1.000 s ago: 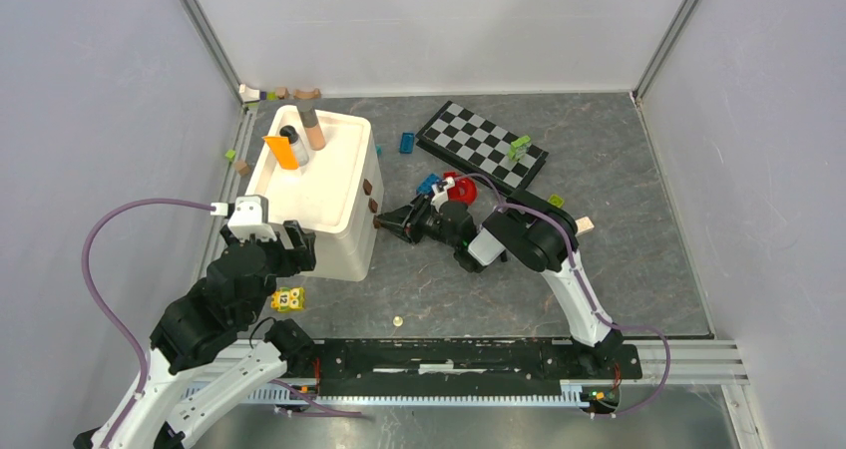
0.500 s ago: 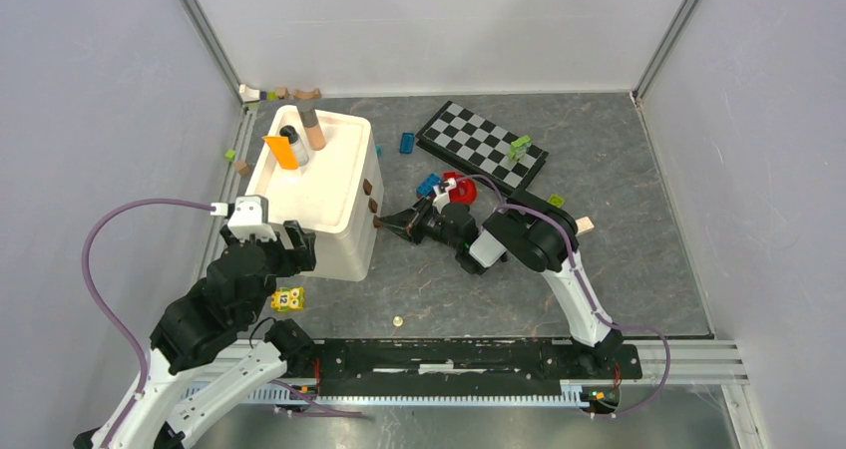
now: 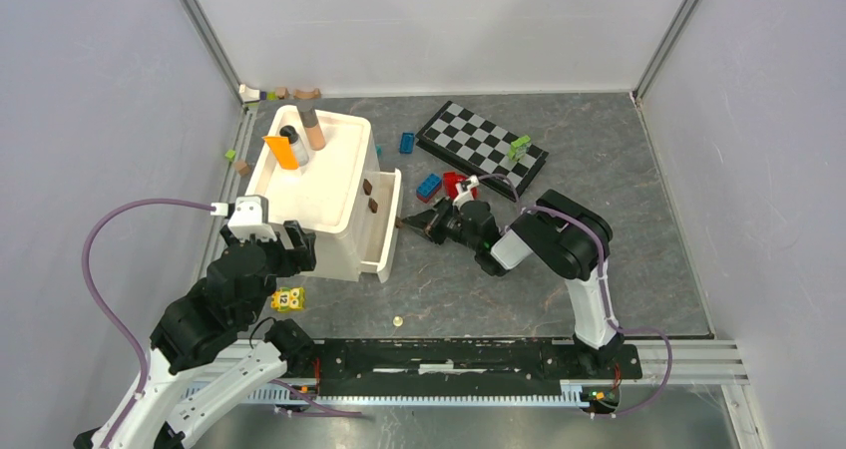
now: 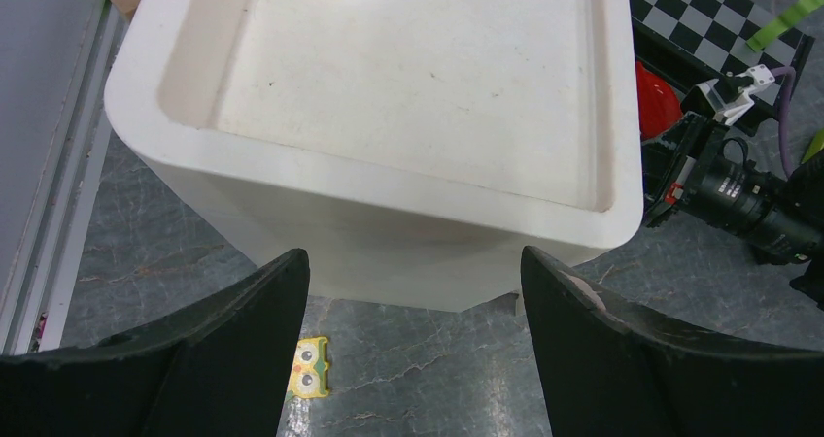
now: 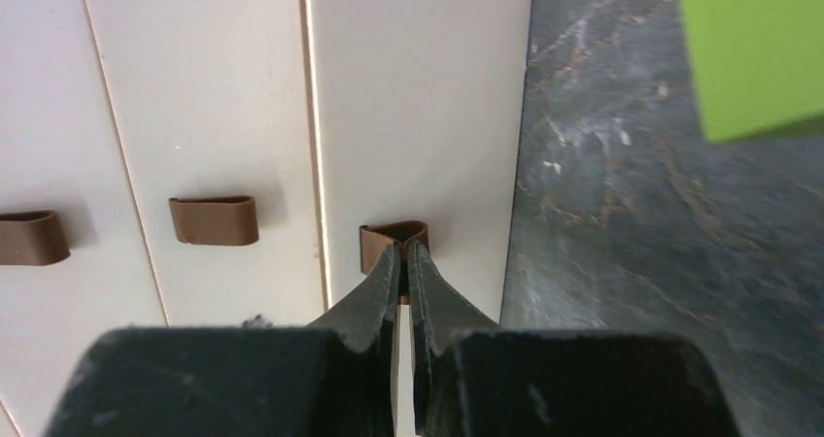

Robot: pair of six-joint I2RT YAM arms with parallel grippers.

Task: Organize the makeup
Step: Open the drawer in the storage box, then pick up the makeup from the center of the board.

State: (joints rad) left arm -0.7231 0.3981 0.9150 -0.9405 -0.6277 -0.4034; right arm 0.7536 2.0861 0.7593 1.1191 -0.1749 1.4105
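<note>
A white drawer box (image 3: pixel 329 210) stands at the left. On its top tray (image 4: pixel 408 78) stand an orange tube (image 3: pixel 281 152), a dark-capped bottle (image 3: pixel 291 140) and a beige tube (image 3: pixel 313 130) of makeup. My right gripper (image 3: pixel 409 222) is shut on the brown handle (image 5: pixel 394 235) of the lowest drawer (image 3: pixel 384 227), which stands pulled out to the right. In the right wrist view my right gripper (image 5: pixel 403 254) pinches that handle's loop. My left gripper (image 4: pixel 415 262) hangs open above the box's near corner, holding nothing. Other makeup is out of view.
Two more brown handles (image 5: pixel 214 219) sit on the shut drawers. A checkerboard (image 3: pixel 482 146), blue bricks (image 3: pixel 407 142), a red piece (image 3: pixel 457 183) and a green brick (image 3: pixel 519 148) lie to the right of the box. A yellow owl tile (image 3: pixel 289 297) lies by the left arm.
My right gripper closed on the lowest drawer's handle and drew back to the right, sliding that drawer partly out. The left arm has not moved.
</note>
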